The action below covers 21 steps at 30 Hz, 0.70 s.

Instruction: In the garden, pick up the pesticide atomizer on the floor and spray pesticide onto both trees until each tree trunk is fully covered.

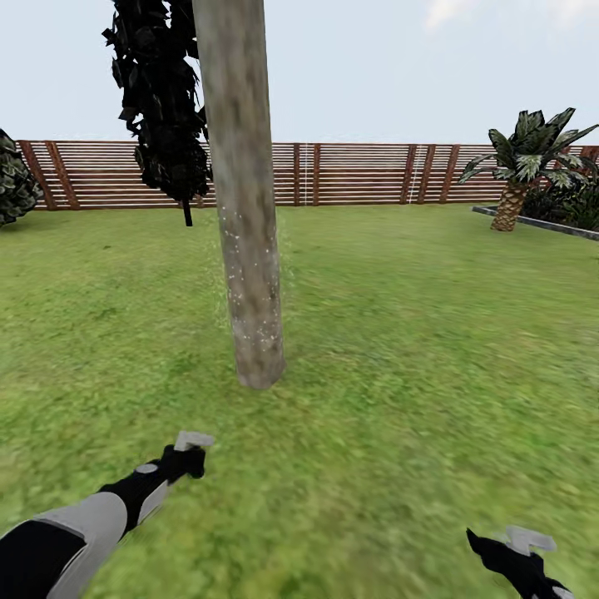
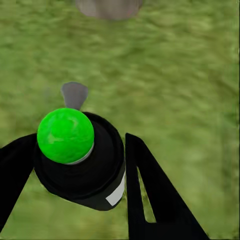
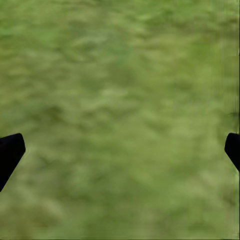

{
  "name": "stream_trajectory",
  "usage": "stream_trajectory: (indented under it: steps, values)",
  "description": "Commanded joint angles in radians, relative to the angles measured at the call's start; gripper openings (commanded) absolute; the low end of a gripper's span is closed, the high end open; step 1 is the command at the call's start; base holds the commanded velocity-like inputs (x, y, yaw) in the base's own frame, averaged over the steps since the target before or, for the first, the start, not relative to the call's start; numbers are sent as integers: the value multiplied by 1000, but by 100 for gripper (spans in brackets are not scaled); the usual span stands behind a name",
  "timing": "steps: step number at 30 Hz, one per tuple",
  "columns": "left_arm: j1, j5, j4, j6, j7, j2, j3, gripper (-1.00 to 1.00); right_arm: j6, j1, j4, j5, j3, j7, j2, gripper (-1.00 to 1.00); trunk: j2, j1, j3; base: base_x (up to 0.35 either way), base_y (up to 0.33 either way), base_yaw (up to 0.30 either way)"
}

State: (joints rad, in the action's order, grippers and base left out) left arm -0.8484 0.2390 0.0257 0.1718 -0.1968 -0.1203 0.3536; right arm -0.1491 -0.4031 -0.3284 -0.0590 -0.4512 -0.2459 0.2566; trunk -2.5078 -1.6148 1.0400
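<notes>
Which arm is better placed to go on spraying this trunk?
Left. The left gripper holds the sprayer, its green-topped head aimed toward the trunk, which shows pale specks. The right gripper is open over bare grass.

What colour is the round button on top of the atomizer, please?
Bright green, on the atomizer; clearest in the left wrist view.

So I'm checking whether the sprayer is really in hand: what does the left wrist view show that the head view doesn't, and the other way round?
Left wrist view alone: the pesticide atomizer, a black can with a green top, held between the left gripper fingers, nozzle toward the trunk base. Head view alone: the tree trunk at full height with white specks on its lower part, the fence, a dark conifer, a palm-like plant and the right gripper. Both share the grass, the trunk's foot and the left gripper.
</notes>
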Motion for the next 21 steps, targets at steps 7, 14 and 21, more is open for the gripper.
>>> stream_trajectory:
  steps: [7,14,21]
  values:
    - [-1,-91,106,22,-617,-98,15,-100,16,-6,-47,-155,4,-516,47,100,0,0,0,0,0,0]
    - [-3,-474,177,-1,-882,-81,15,-100,125,-11,-412,-223,138,-903,22,100,0,0,0,0,0,0]
    - [-3,-718,288,-183,-1004,-23,16,-100,408,-12,-700,-227,311,-928,-188,100,0,0,0,0,0,0]
